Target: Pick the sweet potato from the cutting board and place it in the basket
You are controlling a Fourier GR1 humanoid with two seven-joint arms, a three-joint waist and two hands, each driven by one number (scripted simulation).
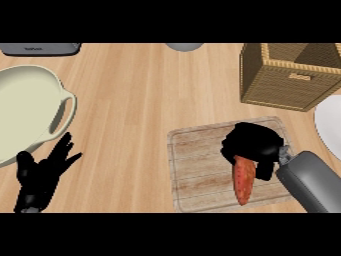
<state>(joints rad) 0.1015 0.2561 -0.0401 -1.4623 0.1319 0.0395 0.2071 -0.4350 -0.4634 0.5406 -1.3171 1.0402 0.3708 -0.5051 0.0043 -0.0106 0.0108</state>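
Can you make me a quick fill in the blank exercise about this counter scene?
1. The right hand is curled over the sweet potato, which lies on the ____.
2. The wicker basket holds ____ so far.
3. The open left hand shows beside the cream ____.

Missing words: cutting board; nothing; dish

no text can be read. the grey appliance [38, 48] at the upper left of the frame bears a small light mark on its front edge, too blurred to make out.
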